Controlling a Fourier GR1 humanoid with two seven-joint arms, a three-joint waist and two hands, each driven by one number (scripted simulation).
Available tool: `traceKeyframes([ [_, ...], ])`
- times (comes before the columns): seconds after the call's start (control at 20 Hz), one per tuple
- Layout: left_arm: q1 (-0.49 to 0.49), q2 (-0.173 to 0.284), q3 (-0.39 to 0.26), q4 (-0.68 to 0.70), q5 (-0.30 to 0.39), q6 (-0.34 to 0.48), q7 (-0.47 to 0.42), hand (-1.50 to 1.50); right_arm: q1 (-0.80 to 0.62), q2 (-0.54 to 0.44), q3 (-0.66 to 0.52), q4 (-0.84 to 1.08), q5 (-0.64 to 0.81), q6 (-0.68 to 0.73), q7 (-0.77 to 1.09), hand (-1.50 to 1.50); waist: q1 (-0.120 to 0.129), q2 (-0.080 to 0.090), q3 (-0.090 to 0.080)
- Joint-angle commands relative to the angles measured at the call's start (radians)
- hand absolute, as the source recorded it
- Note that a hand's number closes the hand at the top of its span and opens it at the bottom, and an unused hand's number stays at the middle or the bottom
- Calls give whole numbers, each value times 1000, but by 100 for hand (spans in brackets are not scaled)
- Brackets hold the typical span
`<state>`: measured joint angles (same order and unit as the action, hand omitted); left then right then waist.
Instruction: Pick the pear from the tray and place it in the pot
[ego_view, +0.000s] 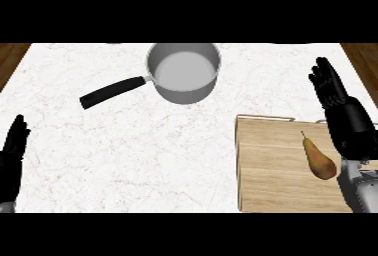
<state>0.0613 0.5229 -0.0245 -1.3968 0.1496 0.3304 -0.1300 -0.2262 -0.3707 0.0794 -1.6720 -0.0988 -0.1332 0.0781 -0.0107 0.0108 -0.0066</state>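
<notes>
I judge the task to be at its opening step: the pear (319, 158) lies on its side on the wooden tray (273, 165) at the counter's right, stem pointing away from me, untouched. My right hand (338, 107) is above the tray's far right corner, just beside the pear, fingers straight and released, holding nothing. My left hand (12, 150) rests at the view's left edge, fingers up and likewise released. The pot (183, 72) stands well apart across the marble counter (133, 145), toward the far middle, its black handle (112, 92) angled to the left. The next move, as I assess it, calls for bringing the right hand down and curling round the pear's wider body. The tray's raised metal rail (264, 118) sits on the far edge, on the line toward the pot, so the lift should clear it. Bare counter lies between tray and pot.
</notes>
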Motion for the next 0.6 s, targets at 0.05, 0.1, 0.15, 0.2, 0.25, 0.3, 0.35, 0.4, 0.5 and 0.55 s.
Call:
traceKeyframes([
  [0.05, -82, -51, -58, -49, 28, -44, 64, 0, -36, 27, 80, 78, -191, 228, 92, -150, 22, -1, 9],
  [0.1, -79, -87, -83, -70, 54, -70, 50, 0, 0, 57, 123, 86, -259, 298, 107, -150, 29, 3, 10],
  [0.15, -99, -112, -113, -90, 60, -80, 64, 0, -6, 84, 149, 112, -324, 356, 125, -150, 43, 15, 14],
  [0.2, -125, -129, -119, -104, 82, -96, 65, 0, 1, 104, 202, 120, -371, 417, 171, -150, 55, 22, 13],
  [0.25, -146, -149, -129, -116, 100, -109, 67, 0, 12, 122, 233, 132, -426, 474, 191, -150, 60, 31, 15],
  [0.3, -110, -148, -146, -86, 91, -116, 74, 0, -155, -125, 267, -20, -62, 509, 36, -150, 74, -29, -13],
  [0.35, -136, -189, -170, -111, 123, -129, 109, 0, -95, -192, 277, 63, -38, 568, 44, 150, 32, -1, 5],
  [0.4, -171, -208, -180, -165, 145, -108, 202, 0, -22, -185, 120, 182, -186, 580, -45, -150, 7, 0, 13],
  [0.5, -178, -201, -180, -175, 155, -109, 247, 0, -7, -221, 47, 243, -238, 698, -242, -150, 12, 0, 15],
  [0.55, -179, -192, -175, -213, 156, -100, 264, 0, -11, -260, 17, 256, -265, 768, -290, -150, 17, -5, 14],
])
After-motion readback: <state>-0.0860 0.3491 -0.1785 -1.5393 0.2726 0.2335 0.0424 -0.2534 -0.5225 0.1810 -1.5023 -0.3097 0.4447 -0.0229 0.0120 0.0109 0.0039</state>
